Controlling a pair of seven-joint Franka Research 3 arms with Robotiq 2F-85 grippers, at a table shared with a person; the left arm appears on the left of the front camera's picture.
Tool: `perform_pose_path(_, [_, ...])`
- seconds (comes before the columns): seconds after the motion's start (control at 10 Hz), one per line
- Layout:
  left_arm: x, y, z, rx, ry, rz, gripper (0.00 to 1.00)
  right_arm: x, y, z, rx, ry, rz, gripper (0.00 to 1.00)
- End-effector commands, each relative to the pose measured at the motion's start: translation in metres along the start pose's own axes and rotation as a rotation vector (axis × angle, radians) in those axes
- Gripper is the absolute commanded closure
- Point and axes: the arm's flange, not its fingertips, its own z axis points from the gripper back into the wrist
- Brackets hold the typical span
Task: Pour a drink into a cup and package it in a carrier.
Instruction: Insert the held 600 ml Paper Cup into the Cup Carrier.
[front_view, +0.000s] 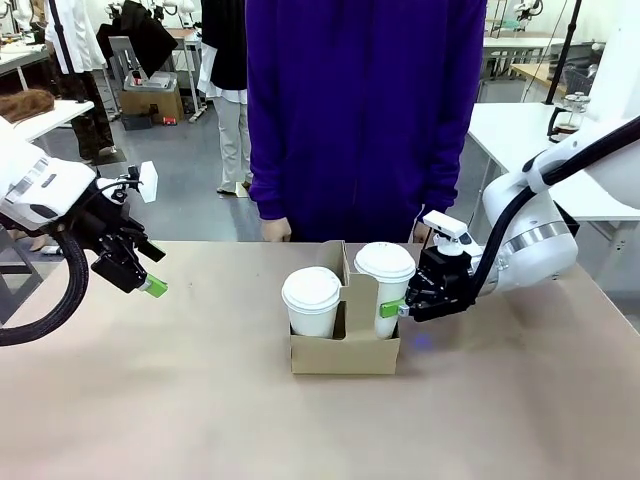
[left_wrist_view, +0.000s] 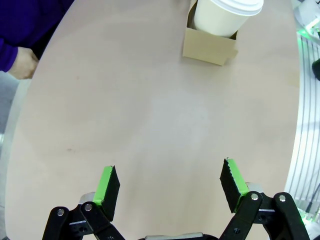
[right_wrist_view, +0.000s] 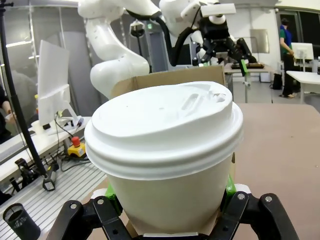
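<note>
a person in a purple top (front_view: 360, 110) stands at the far edge of the tan surface (front_view: 200, 400), one hand (front_view: 275, 230) resting at its rim, directly behind the carrier (front_view: 345, 350). the carrier sits near the middle of the surface, its upright centre handle rising between two white cups. two cups in all, both lidded: the left cup (front_view: 312, 300) stands free in its hole, and the right cup (front_view: 385, 285) is only partway into the other hole.

the right claw (front_view: 400, 308) is closed on the right cup, a green pad (front_view: 391, 308) pressed to its side just above the carrier's wall; in the right wrist view that cup (right_wrist_view: 165, 150) sits between both pads, hiding most of the carrier behind it.

the left claw (front_view: 150, 285) hangs above the surface well to the left, apart from everything; in its own view the left claw (left_wrist_view: 170, 185) stands wide with bare surface between the pads, and the carrier (left_wrist_view: 210, 45) is cut off by the top edge.

a glass pot (front_view: 570, 112) stands on a white table at the far right, small and hard to make out; its contents cannot be told.
</note>
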Motion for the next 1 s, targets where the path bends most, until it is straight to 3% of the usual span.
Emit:
perform_pose_path(0.0, [0.0, 0.0, 0.0, -0.008, -0.019, -0.005, 0.0, -0.007, -0.005, -0.003, 0.018, 0.044, 0.031, 0.16])
perform_pose_path(0.5, [0.0, 0.0, 0.0, -0.008, -0.019, -0.005, 0.0, -0.022, -0.012, 0.004, 0.027, 0.05, 0.035, 0.16])
perform_pose_path(0.6, [0.0, 0.0, 0.0, -0.008, -0.019, -0.005, 0.0, -0.021, -0.01, 0.006, 0.035, 0.065, 0.054, 0.0])
perform_pose_path(0.9, [0.0, 0.0, 0.0, -0.008, -0.019, -0.005, 0.0, -0.002, -0.002, 0.013, 0.016, 0.097, 0.119, 0.0])
